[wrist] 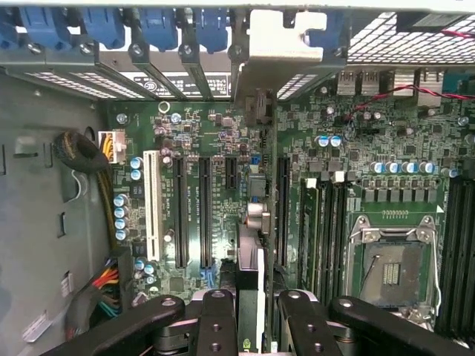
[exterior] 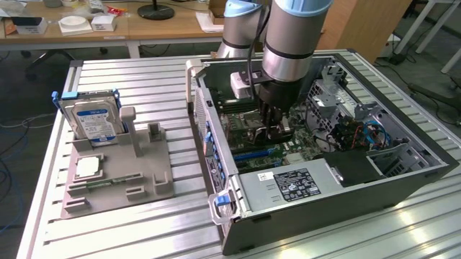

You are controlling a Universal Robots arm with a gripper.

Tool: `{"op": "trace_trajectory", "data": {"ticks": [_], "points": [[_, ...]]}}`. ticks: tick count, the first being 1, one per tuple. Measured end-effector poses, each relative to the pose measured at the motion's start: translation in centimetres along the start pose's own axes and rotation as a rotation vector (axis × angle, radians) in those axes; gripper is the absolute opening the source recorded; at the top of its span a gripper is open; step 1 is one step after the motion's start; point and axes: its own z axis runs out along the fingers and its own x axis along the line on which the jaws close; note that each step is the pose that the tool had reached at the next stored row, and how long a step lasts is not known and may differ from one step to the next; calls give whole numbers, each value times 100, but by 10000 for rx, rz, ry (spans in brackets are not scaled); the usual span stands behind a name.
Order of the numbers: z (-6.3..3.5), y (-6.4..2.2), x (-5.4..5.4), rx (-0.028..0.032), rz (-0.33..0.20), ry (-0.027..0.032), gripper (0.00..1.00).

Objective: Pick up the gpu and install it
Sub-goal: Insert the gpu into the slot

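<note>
My gripper [exterior: 278, 133] reaches down into the open computer case [exterior: 414, 175], just over the green motherboard [wrist: 371, 133]. In the wrist view the gpu [wrist: 251, 256] appears edge-on as a thin card, and the gripper [wrist: 251, 320] is shut on it, one black finger [wrist: 217, 319] on each side. The card's silver bracket [wrist: 278, 44] stands against the case's rear slot openings. The card's lower edge lies along the motherboard between the black expansion slots [wrist: 203, 215]; whether it is seated in a slot I cannot tell.
A grey fixture [exterior: 137, 172] on the exterior view's left holds a silver hard drive [exterior: 94, 121] with a blue-white label and small parts. Inside the case are the power supply [exterior: 288, 186], cable bundles [wrist: 85, 159], a CPU socket [wrist: 391, 274] and blue slot clips [wrist: 159, 26].
</note>
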Motion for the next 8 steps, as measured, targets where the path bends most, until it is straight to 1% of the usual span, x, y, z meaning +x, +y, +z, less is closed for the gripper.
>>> {"op": "trace_trajectory", "data": {"ticks": [8], "points": [[48, 25, 1, 0, 1, -1, 27]]}}
